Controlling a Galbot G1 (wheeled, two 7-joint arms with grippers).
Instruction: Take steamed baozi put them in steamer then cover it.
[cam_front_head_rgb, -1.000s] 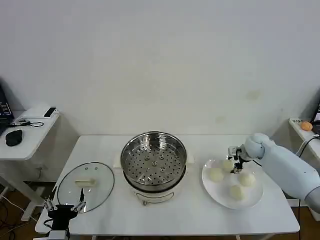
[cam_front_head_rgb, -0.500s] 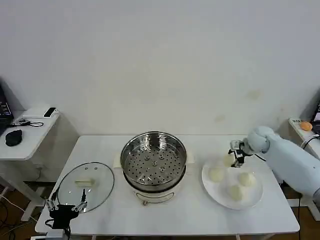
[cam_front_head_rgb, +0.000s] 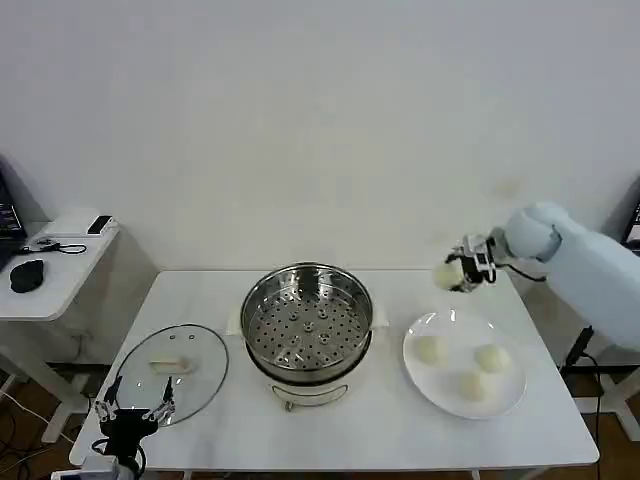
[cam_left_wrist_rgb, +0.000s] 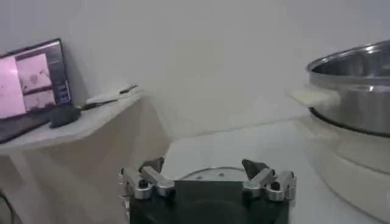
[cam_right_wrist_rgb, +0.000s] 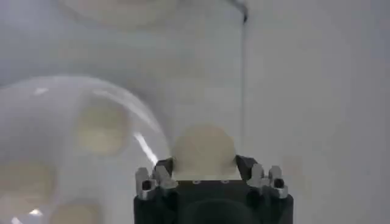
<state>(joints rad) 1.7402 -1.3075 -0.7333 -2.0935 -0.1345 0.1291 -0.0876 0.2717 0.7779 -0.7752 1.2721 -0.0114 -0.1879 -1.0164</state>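
1. The white table (cam_front_head_rgb: 380, 420) is carrying everything; it is standing against a plain pale wall (cam_front_head_rgb: 320, 120), and a small side desk (cam_front_head_rgb: 60, 265) with a mouse and a phone is sitting off to the robot's left, with a lit screen (cam_left_wrist_rgb: 33, 76) on it in the left wrist view.
2. The steamer (cam_front_head_rgb: 307, 322), a shiny steel pot on a white base, is sitting open at the table's middle; its hole-dotted tray is holding nothing yet.
3. The cover (cam_front_head_rgb: 171, 371), a clear glass lid with a whitish bar handle, is lying flat on the table to the steamer's left, apart from it.
4. The white plate (cam_front_head_rgb: 420, 372) is sitting to the steamer's right, holding three steamed baozi (cam_front_head_rgb: 431, 349).
5. The right gripper (cam_front_head_rgb: 458, 274) is hanging in the air above the plate's far edge, between plate and steamer in height terms well clear of both; its fingers are closed on a fourth bun (cam_right_wrist_rgb: 203, 151), which is bulging between them in the right wrist view.
6. The left gripper (cam_front_head_rgb: 133, 414) is waiting raised at the table's near left edge, just beside the cover, its fingers spread and holding nothing.
7. Judging the carry: the bun looks soft, so a light squeeze, a level sideways path over the steel rim, and a low release onto the tray should be serving best.
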